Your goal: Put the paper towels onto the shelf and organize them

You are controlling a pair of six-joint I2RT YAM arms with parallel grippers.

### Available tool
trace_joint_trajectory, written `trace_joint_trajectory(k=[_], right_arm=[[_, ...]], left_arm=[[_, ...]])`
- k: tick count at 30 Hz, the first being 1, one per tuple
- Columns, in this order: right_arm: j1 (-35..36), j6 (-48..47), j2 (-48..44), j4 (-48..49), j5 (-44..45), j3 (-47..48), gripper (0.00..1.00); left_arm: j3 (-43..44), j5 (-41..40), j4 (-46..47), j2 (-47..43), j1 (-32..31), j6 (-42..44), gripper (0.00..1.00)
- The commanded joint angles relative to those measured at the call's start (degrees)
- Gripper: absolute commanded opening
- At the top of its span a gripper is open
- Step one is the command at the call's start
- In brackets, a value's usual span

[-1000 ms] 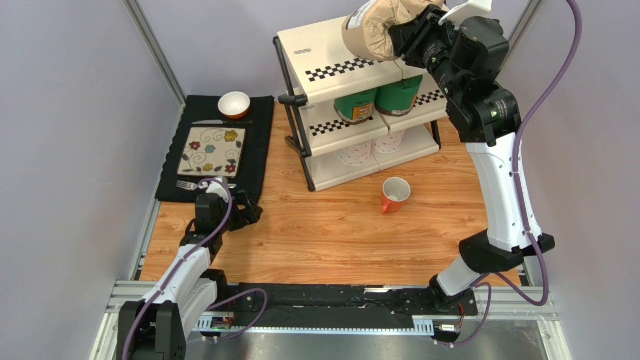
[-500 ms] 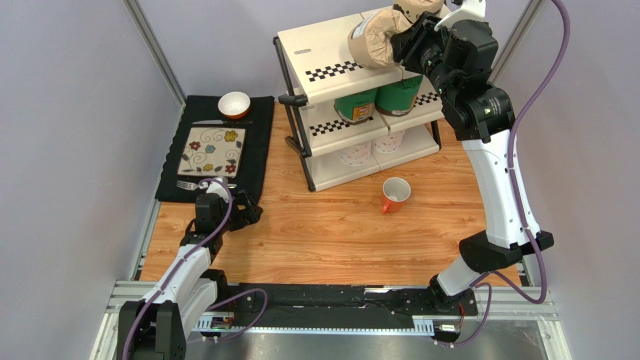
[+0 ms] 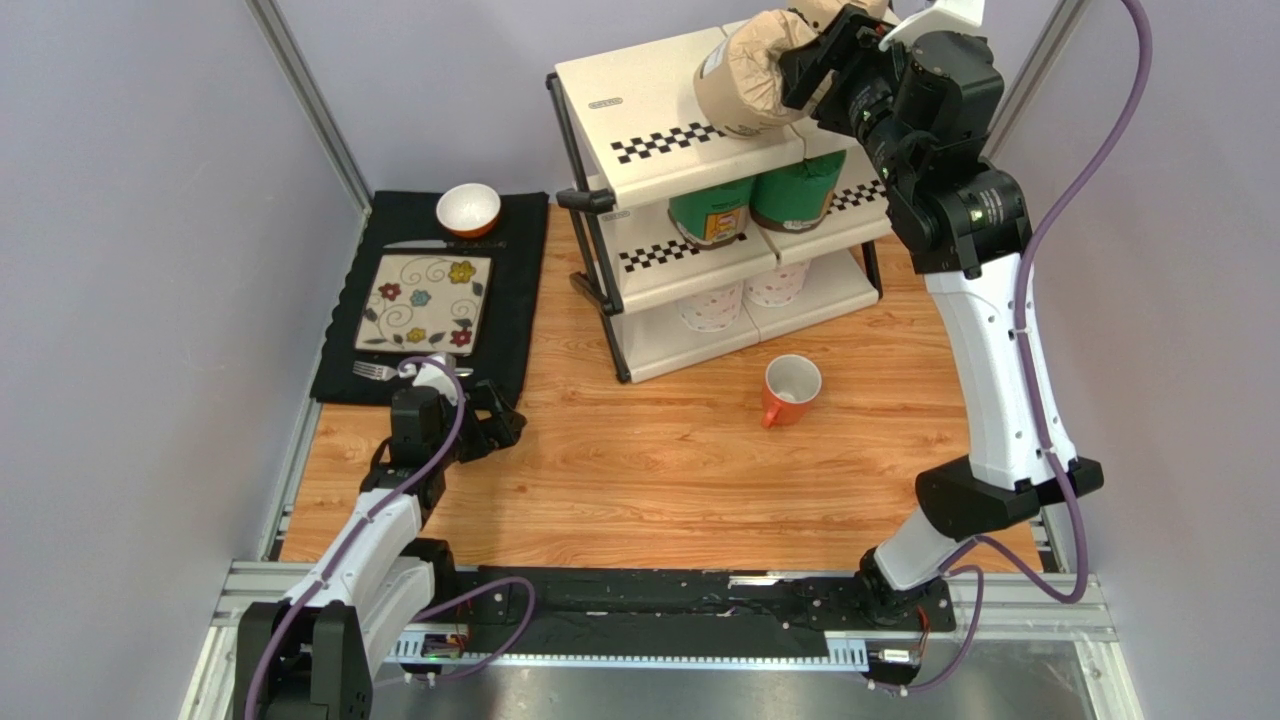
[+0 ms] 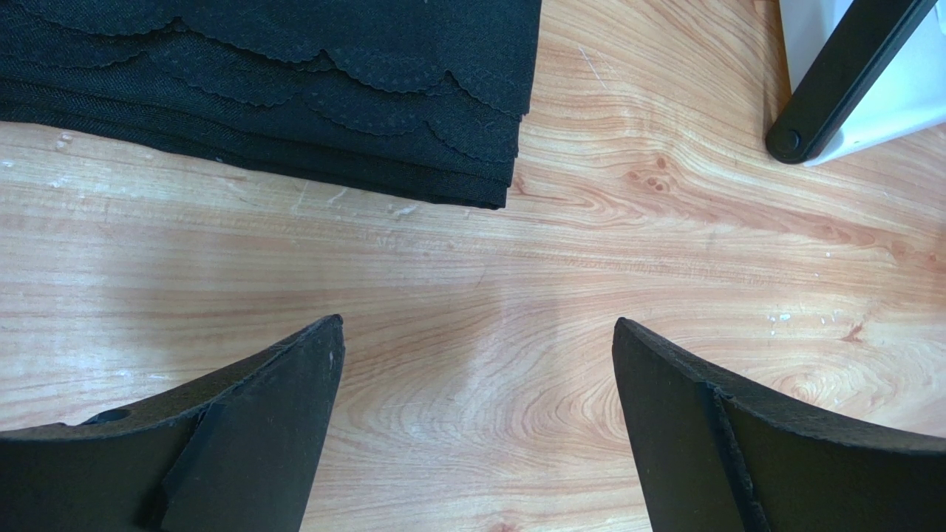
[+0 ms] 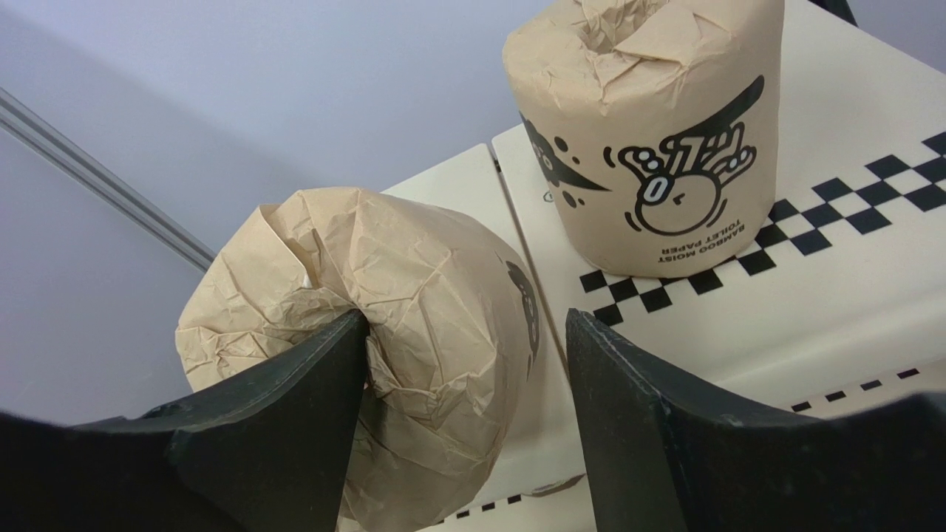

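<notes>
On the shelf's (image 3: pixel 639 105) top panel a brown kraft toilet paper roll (image 5: pixel 444 366) lies on its side, seen also from above (image 3: pixel 744 75). My right gripper (image 5: pixel 464 321) stands open around it: one finger tucked into the crumpled core end, the other clear of the roll's side. A second brown roll (image 5: pixel 655 144) stands upright on the checkered strip just behind. Two green rolls (image 3: pixel 711 210) (image 3: pixel 796 188) fill the middle tier and two white rolls (image 3: pixel 709 311) (image 3: pixel 777 285) the bottom tier. My left gripper (image 4: pixel 477 327) hovers open over bare wood near the placemat.
An orange mug (image 3: pixel 789 387) lies on the wooden table in front of the shelf. At left, a black placemat (image 3: pixel 511 285) holds a floral plate (image 3: pixel 425 297), a fork (image 3: pixel 383 369) and an orange bowl (image 3: pixel 469 207). A shelf leg (image 4: pixel 833 78) shows in the left wrist view.
My right gripper has gone from shut to open, letting go of the brown roll, which now rests on the top panel. The left arm has not moved.
</notes>
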Motion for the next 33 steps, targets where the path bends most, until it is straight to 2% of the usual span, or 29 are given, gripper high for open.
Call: trace_joint_trajectory(k=[1,8,18,22,26,29,33], right_arm=[[-1.0,0.2,2.3,3.5,-0.7,3.8,0.69],[-1.8,1.9,6.6,7.0,-4.3,8.7,0.7],[-1.9,-0.3,-0.7,18.7,-6.3,-0.2,0.71],[-2.4,-3.0,-3.7,19.9,-3.5,-2.6,0.74],[-8.3,-1.9,-6.2,19.3,-0.2,-6.8,0.76],[-16.0,5.0,-5.8,17.7,-2.5,-8.9,0.76],[-21.0,6.5,-3.0,17.1,-4.8,-8.5,0.76]], left_arm=[[0.7,0.7,1.9,0.1,0.3,-0.5,0.99],[0.8,0.6,1.9,0.4,0.3,-0.3,0.99],[0.9,0.4,1.8,0.2,0.3,-0.2,0.99],[0.9,0.6,1.6,0.2,0.2,-0.2,0.99],[0.7,0.5,1.6,-0.1,0.3,-0.2,0.99],[0.8,0.6,1.6,0.1,0.3,-0.2,0.99],[1.0,0.5,1.7,-0.2,0.3,-0.2,0.99]])
